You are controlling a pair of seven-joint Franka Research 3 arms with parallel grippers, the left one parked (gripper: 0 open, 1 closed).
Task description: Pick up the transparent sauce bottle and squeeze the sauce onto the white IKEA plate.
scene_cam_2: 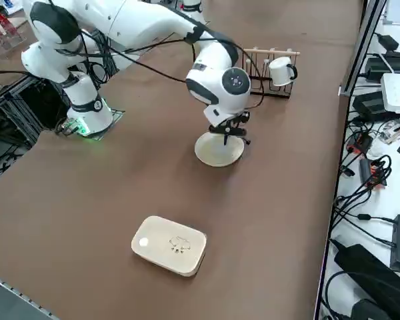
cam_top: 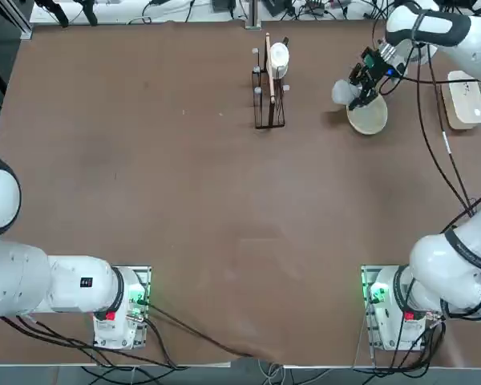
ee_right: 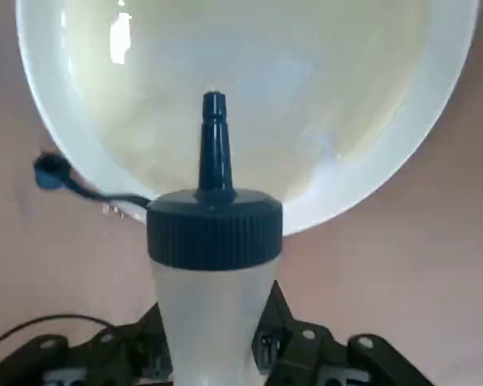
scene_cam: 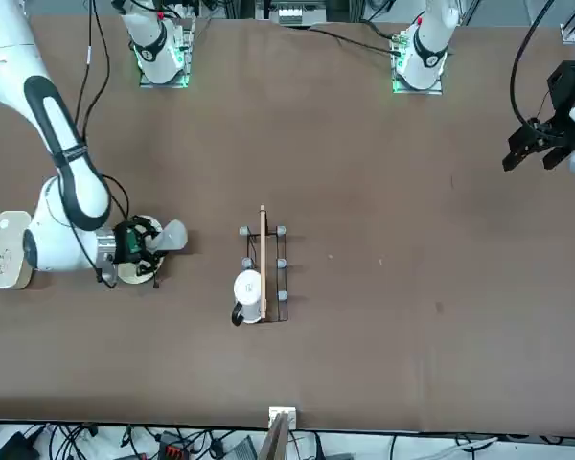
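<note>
My right gripper (cam_top: 361,83) is at the far right of the table, shut on the transparent sauce bottle (cam_top: 342,92). The bottle is tilted above the edge of the white IKEA plate (cam_top: 368,117). In the wrist view the translucent bottle (ee_right: 213,297) sits between the black fingers (ee_right: 298,354), and its dark blue cap and nozzle (ee_right: 214,161) point over the plate (ee_right: 306,72). No sauce shows on the plate. From the front the bottle (scene_cam: 172,235) sticks out sideways from the gripper (scene_cam: 136,244), which covers most of the plate (scene_cam: 126,274). The right side view shows the plate (scene_cam_2: 219,152) under the wrist.
A black wire rack (cam_top: 269,96) carrying a white mug (cam_top: 279,58) and a wooden stick stands at the far middle of the table. A white rounded-rectangular dish (cam_top: 463,98) lies right of the plate, near the table's right edge. Cables trail from the right arm.
</note>
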